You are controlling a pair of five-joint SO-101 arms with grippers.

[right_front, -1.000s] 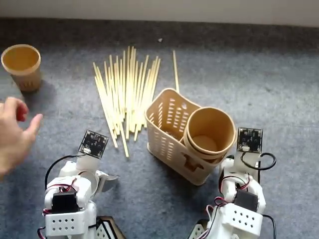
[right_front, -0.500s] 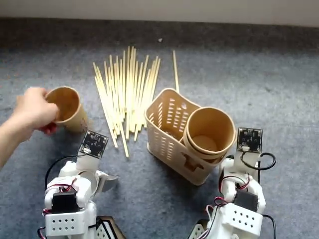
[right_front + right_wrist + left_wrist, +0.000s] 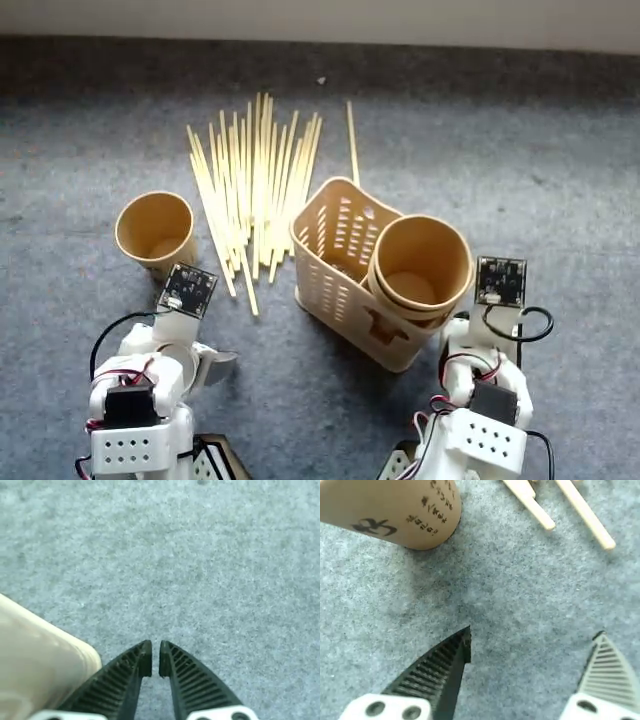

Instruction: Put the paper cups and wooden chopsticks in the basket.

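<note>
Chopsticks (image 3: 250, 180) of pale wood are lying in a loose fan on the grey surface (image 3: 520, 170), at about 11 o'clock from the cream basket (image 3: 345, 260). A lone chopstick (image 3: 352, 140) is resting at the basket's 12 o'clock. Nested cups (image 3: 420, 265) are sitting in the basket's 4 o'clock end. A loose paper cup (image 3: 153, 231) is standing upright at the basket's 9 o'clock, just beside the fan. It is showing dark printed characters down its side in the left wrist view (image 3: 390, 510). The left hand (image 3: 532, 640) is hovering near that cup with its fingers spread apart. The right hand (image 3: 155, 657) is hanging beside the basket wall with its tips together, gripping nothing.
</note>
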